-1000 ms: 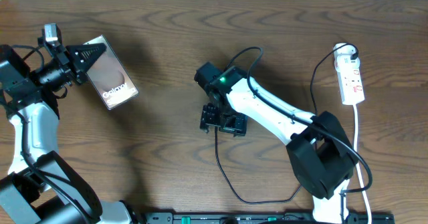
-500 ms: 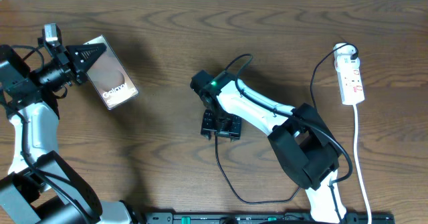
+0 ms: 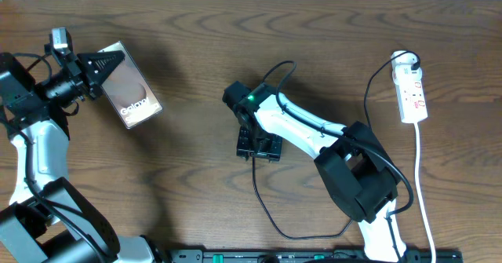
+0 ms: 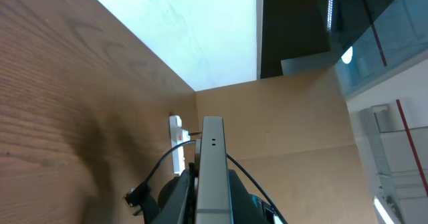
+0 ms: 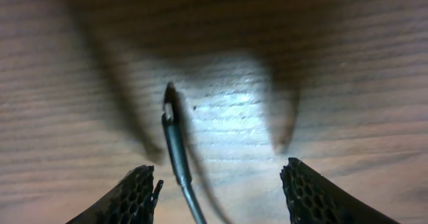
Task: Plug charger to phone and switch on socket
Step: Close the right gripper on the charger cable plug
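My left gripper (image 3: 106, 63) is shut on the phone (image 3: 131, 95), holding it off the table at the far left, its glossy brown screen with white lettering facing up. In the left wrist view the phone's grey edge (image 4: 212, 167) stands between the fingers. My right gripper (image 3: 257, 145) is open, pointing down at the table's middle. The charger's connector tip (image 5: 169, 107) lies on the wood between the open fingers (image 5: 221, 184), nearer the left finger, apart from both. The thin black cable (image 3: 267, 208) loops toward the front. The socket (image 3: 411, 90) lies at the far right.
The socket's white cord (image 3: 422, 177) runs down the right side to the front edge. A black bar (image 3: 314, 255) lies along the table's front edge. The right arm's body (image 3: 361, 177) stands over the front right.
The right gripper shifted slightly left and down over the cable's tip during the first half second, then stayed. The left arm and phone have not moved.
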Robot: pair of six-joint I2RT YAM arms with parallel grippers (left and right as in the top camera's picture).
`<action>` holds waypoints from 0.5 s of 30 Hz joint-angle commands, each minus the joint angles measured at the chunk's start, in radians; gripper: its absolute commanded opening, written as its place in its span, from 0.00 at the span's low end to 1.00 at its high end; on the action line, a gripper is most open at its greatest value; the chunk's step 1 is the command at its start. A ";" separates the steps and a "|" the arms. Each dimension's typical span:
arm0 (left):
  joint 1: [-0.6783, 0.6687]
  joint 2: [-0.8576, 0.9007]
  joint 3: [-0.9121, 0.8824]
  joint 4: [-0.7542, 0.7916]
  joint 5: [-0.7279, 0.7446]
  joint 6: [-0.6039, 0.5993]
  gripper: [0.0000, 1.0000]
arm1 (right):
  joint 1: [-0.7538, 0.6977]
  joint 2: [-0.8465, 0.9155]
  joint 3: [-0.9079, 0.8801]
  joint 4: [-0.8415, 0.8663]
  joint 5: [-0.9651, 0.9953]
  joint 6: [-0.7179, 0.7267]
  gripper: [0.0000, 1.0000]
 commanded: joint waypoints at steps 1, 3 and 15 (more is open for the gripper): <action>0.002 -0.013 -0.005 0.006 0.030 0.006 0.07 | 0.002 0.018 0.018 -0.002 0.041 0.014 0.60; 0.002 -0.013 -0.005 0.006 0.031 0.006 0.07 | 0.002 0.018 0.018 -0.002 0.041 0.014 0.60; 0.002 -0.013 -0.005 0.006 0.031 0.006 0.07 | 0.005 0.061 0.018 -0.005 0.037 0.013 0.41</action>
